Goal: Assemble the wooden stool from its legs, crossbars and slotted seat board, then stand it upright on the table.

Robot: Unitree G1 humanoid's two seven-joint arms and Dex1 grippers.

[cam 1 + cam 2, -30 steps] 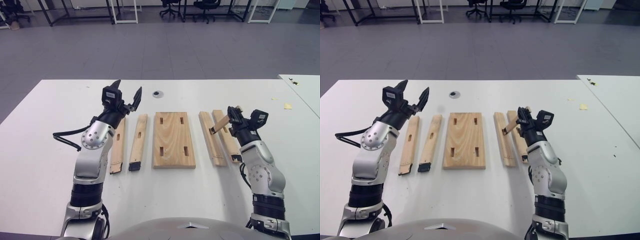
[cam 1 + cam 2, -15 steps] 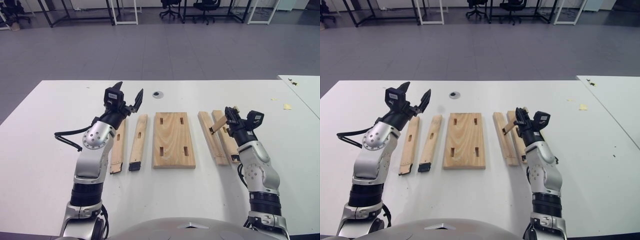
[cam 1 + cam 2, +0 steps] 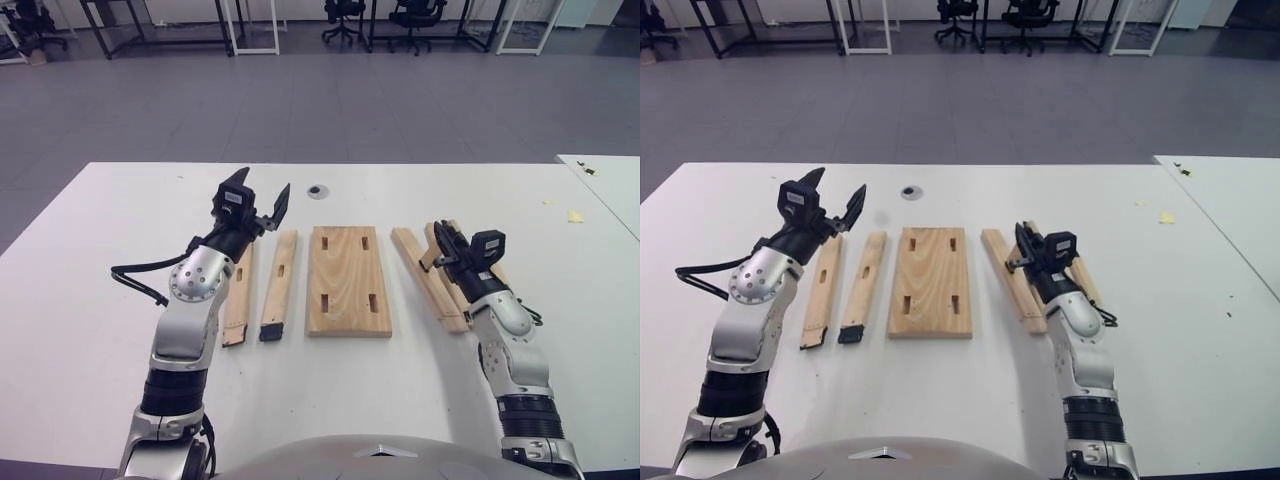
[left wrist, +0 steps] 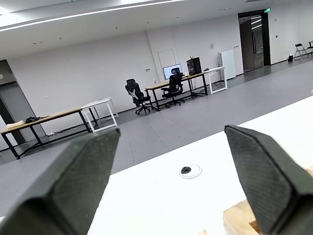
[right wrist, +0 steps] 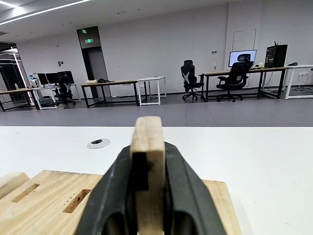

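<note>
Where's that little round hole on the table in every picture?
Left eye view: the round hole, just past the seat board.
Right eye view: the round hole, same place.
Left wrist view: the round hole, framed by the open left claw.
Right wrist view: the round hole, beside the held wooden piece.
Shared landmark: the white table.

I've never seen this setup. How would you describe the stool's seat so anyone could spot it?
Start at the white table and find the row of wooden pieces lying flat on it. The seat board is the middle one, with narrow strips on both sides; it alone is wide and has four small slots.
</note>
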